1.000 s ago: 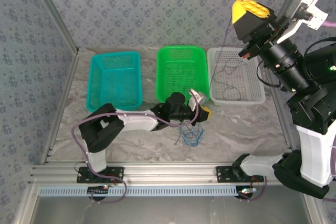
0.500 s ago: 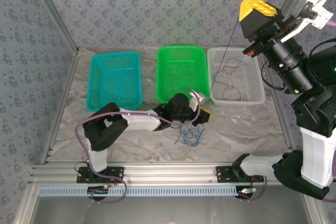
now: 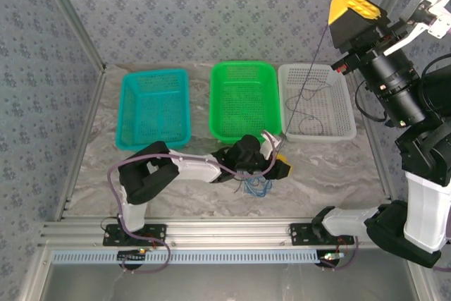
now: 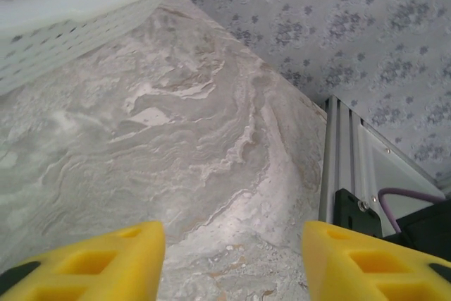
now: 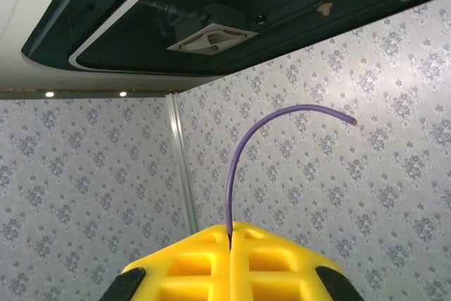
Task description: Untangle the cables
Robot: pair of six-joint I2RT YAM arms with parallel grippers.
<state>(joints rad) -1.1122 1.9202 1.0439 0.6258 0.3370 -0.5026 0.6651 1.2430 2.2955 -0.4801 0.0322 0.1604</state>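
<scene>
A: Right gripper [image 5: 231,239] – what is it doing?

B: Pinching a purple wire [image 5: 230,181] between its shut yellow fingers [image 5: 282,262]. A short free end is curling out above them. The arm is holding it high over the far right of the table [image 3: 331,167], and I judge that is to draw the strand's length up and out of the knot.

A: And the left gripper [image 4: 232,259]?

B: Sitting low over the marble with its jaws apart and nothing between them. From above it is hovering just beside the blue tangle [image 3: 255,187], near the front of the white basket [image 3: 318,134]. That looks like a spot for pinning or picking at the knot while the other arm is lifting.

A: Where are the cables lying, then?

B: Three places. The purple wire is hanging taut from the raised gripper down toward the left gripper. The blue tangle is resting on the table under the left wrist. A couple of dark strands [image 3: 307,94] are lying inside the white basket.

A: Anything you are failing to make out?

B: The purple wire's lower end – it is vanishing behind the left gripper, so I cannot tell whether it is free of the blue loops. The tangle is half covered by the wrist and too fine to count strands.
</scene>
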